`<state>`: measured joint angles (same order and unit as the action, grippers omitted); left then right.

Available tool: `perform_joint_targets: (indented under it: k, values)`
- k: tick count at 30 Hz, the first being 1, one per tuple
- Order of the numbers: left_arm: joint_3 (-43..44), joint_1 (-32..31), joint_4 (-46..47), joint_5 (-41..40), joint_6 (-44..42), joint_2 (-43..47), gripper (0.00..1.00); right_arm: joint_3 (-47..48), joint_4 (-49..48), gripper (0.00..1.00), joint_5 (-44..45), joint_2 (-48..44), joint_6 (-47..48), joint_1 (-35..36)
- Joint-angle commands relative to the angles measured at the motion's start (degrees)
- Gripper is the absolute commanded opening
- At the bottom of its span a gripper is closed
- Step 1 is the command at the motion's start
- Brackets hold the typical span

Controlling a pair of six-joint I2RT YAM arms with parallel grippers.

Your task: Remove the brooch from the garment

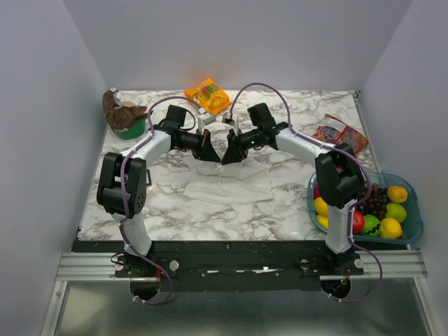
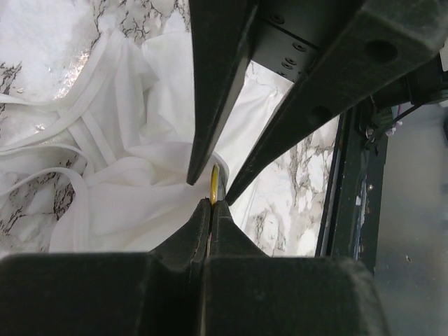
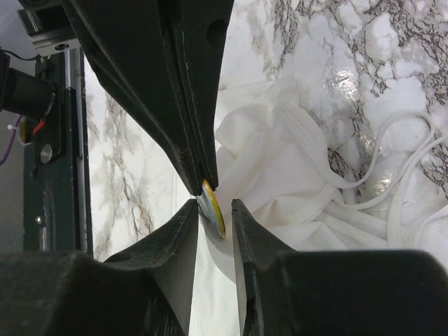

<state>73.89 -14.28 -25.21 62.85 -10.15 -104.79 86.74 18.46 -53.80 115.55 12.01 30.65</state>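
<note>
At the middle of the marble table (image 1: pixel 175 217), just above the cloth, the brooch (image 2: pixel 213 187) is held between the two arms' fingertips. It is seen as a small round disc with a golden-yellow rim and a paler, silvery face. Being round, it has no long axis of its own. It stands on edge and is viewed edge-on from both wrists, so it appears as a thin sliver, near upright in the left wrist view and leaning from upper left to lower right in the right wrist view.

The left gripper (image 2: pixel 211 208) is closed tight on the disc's rim, with no gap left between its jaws. The right gripper (image 3: pixel 214 204) is held partly apart, one finger on each side of the disc; whether either finger touches it cannot be told.

The garment (image 1: pixel 231 187) is white and thin, crumpled on the table, and drawn up in a peak towards the brooch. Its narrow straps (image 3: pixel 304 133) lie looped on the marble. Whether the brooch is pinned to the cloth cannot be told.

One brooch, one garment and two grippers are counted. Two snack packets are also seen, an orange bag (image 1: pixel 207 95) at the far edge and a red packet (image 1: pixel 341 133) to the right, along with one green bowl (image 1: pixel 131 129) and one blue tray (image 1: pixel 416 224) of fruit, whose pieces are partly hidden and cannot be counted.
</note>
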Motion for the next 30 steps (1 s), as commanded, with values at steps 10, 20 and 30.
perform_joint_targets:
  k: [10, 20, 30]
  values:
    - [-0.9, 0.5, 2.9, 1.9, 3.1, 1.8, 0.00, 1.9, -0.4, 0.25, 2.3, -0.8, -2.9, 0.3]
    - [-3.0, 0.0, 9.6, 2.1, 11.2, 3.1, 0.00, 3.7, 0.2, 0.17, 7.8, 1.5, -6.7, 0.4]
    - [-8.0, -0.7, 21.7, 1.7, 24.7, 4.2, 0.00, 5.8, 3.9, 0.12, 17.1, 3.0, -3.3, 2.7]
